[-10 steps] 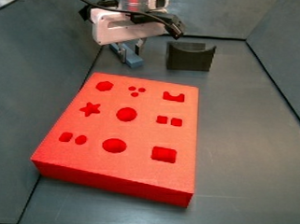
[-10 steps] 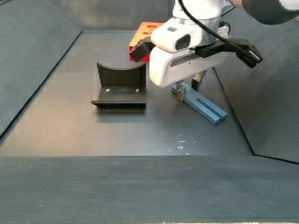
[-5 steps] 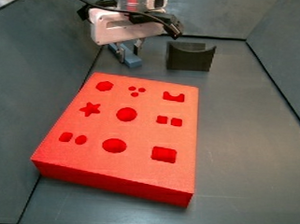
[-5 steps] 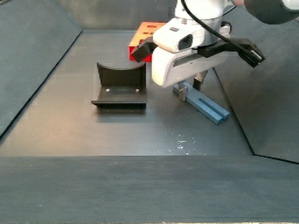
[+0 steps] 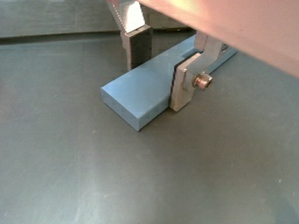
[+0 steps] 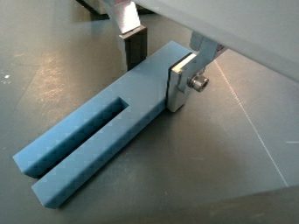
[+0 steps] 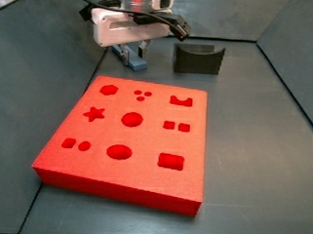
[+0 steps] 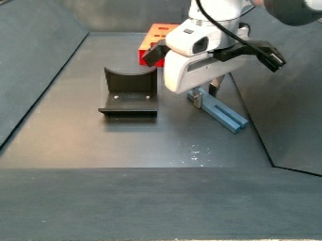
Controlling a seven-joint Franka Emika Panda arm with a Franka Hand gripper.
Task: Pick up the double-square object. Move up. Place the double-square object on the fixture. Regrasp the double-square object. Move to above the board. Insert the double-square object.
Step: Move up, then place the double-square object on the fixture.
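The slate-blue double-square object lies flat on the grey floor, its split two-prong end pointing away from the gripper. It also shows in a wrist view and in both side views. My gripper is down at the solid end of the bar, one finger on each long side, shut on it. In both side views the gripper stands low at the floor. The dark fixture stands beside it. The red board lies nearer the front.
Grey walls enclose the floor on all sides. A corner of the red board shows behind the gripper body in a side view. The fixture stands apart from the bar, with bare floor between them.
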